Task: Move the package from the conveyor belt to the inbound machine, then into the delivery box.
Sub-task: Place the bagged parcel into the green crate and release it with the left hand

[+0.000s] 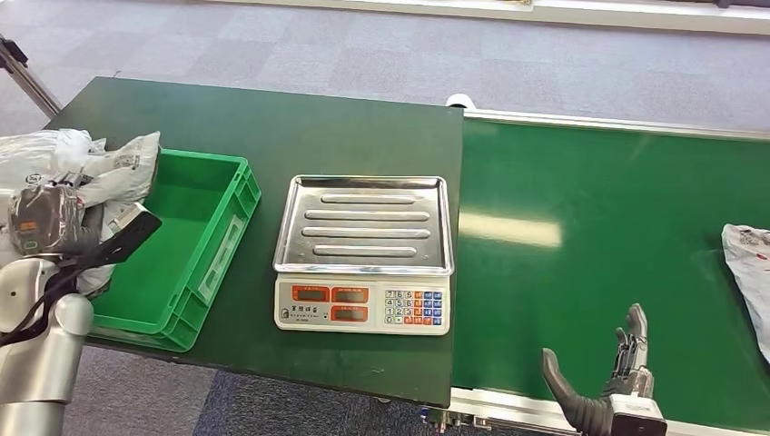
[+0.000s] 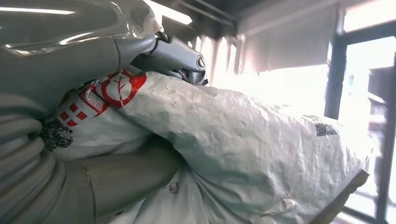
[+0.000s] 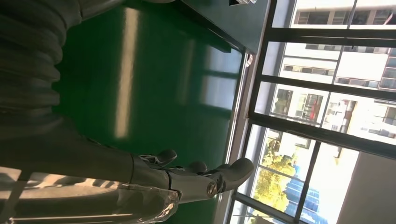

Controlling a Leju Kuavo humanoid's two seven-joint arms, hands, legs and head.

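the right hand (image 1: 607,381) hovers over the near edge of the conveyor belt (image 1: 581,272), fingers (image 1: 633,341) apart, holding nothing. the left hand (image 1: 50,218) grips a white package (image 1: 113,168), fingers clamped around it, at the left rim of the green delivery box (image 1: 195,245). beside the box on the bench (image 1: 272,127) sits the inbound machine (image 1: 363,254). another package (image 1: 749,263) lies on the belt's far right.

green crate (image 1: 211,238), white package (image 2: 243,140), silver scale tray (image 1: 364,224)
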